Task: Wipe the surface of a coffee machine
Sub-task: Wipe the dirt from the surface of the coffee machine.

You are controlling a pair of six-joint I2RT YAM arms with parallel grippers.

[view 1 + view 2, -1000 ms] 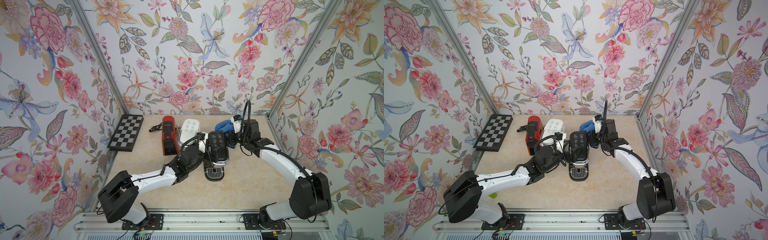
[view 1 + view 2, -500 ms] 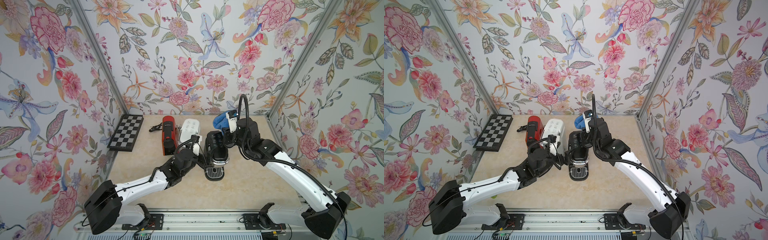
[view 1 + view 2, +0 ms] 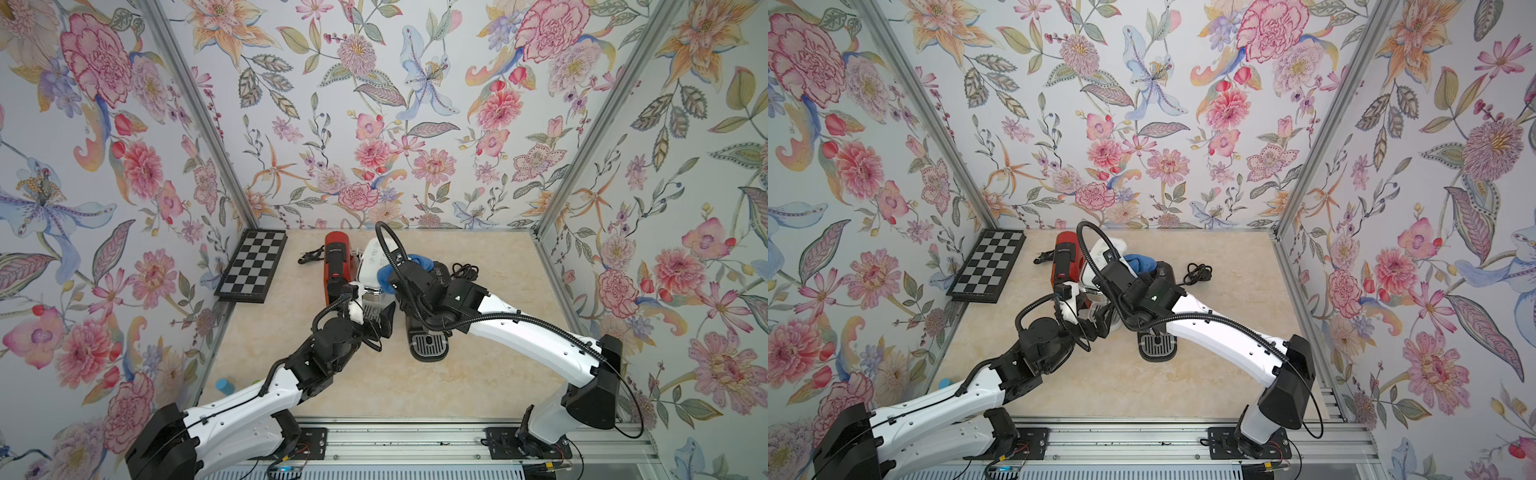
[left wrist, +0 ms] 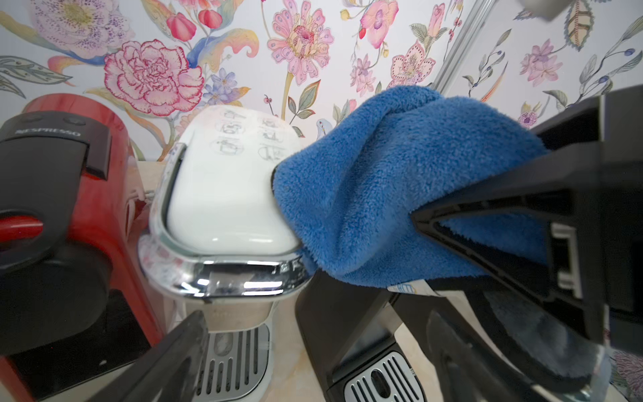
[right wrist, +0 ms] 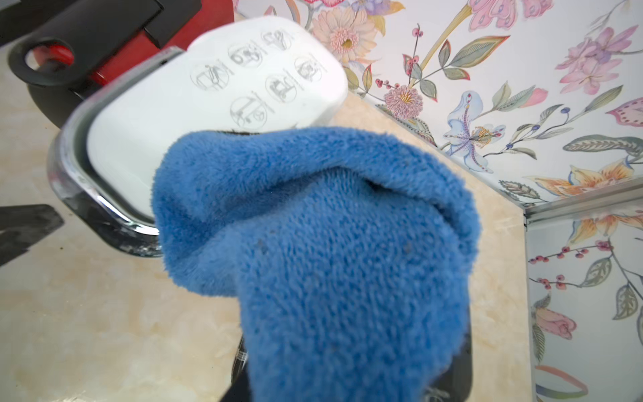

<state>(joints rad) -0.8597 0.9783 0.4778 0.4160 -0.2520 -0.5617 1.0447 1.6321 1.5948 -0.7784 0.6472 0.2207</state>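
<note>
- Blue terry cloth [image 4: 382,195] sat bunched in the right gripper [image 4: 426,240], whose black fingers were pinched together on it.
- From where I stood, the cloth hung over the gap between the white coffee machine [image 3: 370,266] and the black coffee machine [image 3: 428,347], and it lay against the white lid's 3 o'clock edge.
- Most of the cloth's bulk showed below that lid, just below the printed icons, in the right wrist view [image 5: 330,261].
- Three machines stood side by side past the middle of the beige table [image 3: 478,374], toward 12 o'clock: the red coffee machine [image 3: 336,266] at 9 o'clock of the white one, the black one at its 3 o'clock.
- Out in front of the white machine, at its 6 o'clock side, the left gripper [image 4: 306,355] hovered with its fingers spread wide apart and nothing between them.
- A chessboard [image 3: 253,266] lay at the table's 10 o'clock edge, well apart from the machines.
- One black cable [image 3: 1198,272] was coiled on the table at 3 o'clock of the black machine's back end.
</note>
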